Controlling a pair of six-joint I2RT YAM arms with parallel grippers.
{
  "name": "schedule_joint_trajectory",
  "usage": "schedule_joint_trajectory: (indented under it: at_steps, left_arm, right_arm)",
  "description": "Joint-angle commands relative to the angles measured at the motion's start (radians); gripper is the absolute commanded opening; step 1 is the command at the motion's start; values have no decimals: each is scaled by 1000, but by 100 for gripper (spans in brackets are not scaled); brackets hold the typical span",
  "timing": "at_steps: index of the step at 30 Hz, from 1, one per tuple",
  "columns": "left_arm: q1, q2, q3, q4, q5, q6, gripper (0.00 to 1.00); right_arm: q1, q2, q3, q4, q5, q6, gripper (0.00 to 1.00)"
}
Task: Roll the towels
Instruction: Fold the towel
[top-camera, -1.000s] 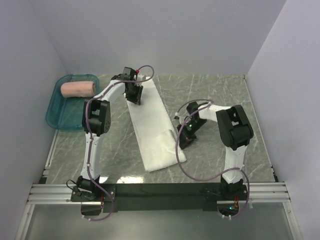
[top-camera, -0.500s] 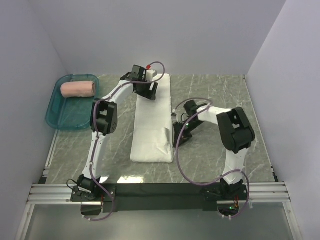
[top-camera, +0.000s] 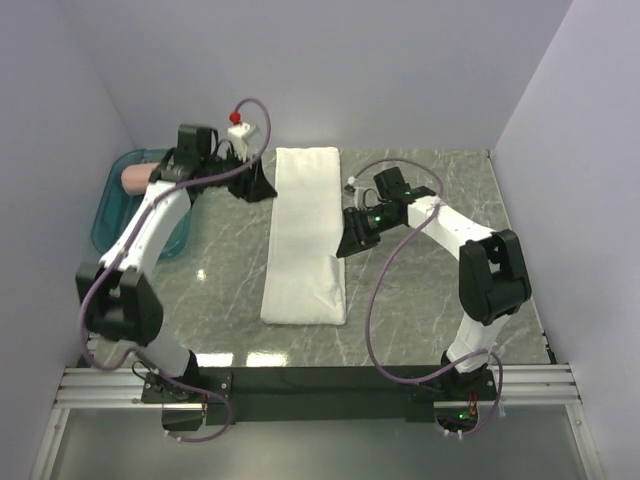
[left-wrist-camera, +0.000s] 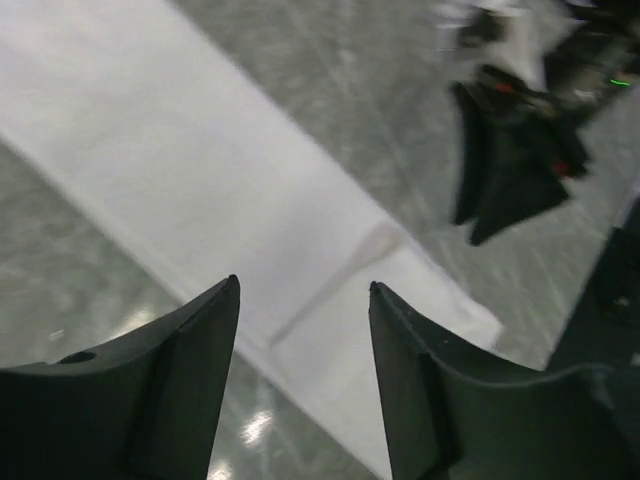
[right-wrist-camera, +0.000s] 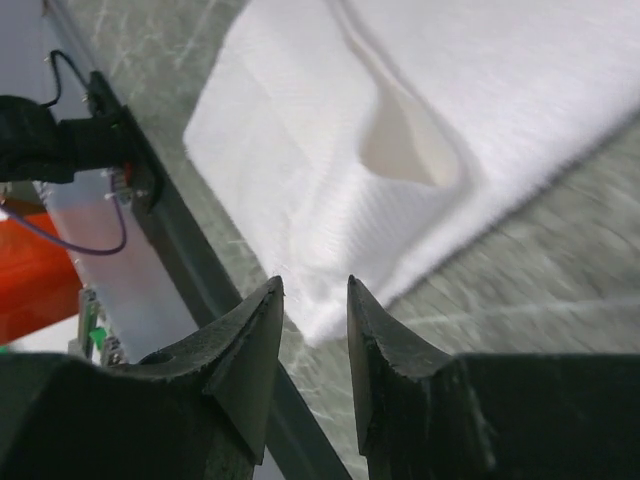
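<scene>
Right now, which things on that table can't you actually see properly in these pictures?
- Salmon-pink rolled cloth towel in the teal translucent plastic tray: in the top view it is partly hidden behind the left arm.
- Long white cloth towel: its far end is cut off by the picture edge in both wrist views.
- Right gripper: in the left wrist view it is only a blurred dark shape, so no detail can be made out.

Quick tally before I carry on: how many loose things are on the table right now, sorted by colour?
White towel, unrolled on the table: 1
Salmon-pink towel, in the tray, partly hidden: 1
Teal tray: 1
Total: 3
</scene>
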Motion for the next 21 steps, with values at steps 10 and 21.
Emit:
schedule_joint_trajectory:
  at_steps: [10, 21]
  left_arm:
    - [-55, -299, -745, 319, 327, -280, 47]
    - [-52, 160, -711, 295, 94, -289, 35]
  right_arm:
    - [120, 201, 26, 96, -27, 60, 32]
    - [88, 328, 72, 151, 176, 143, 33]
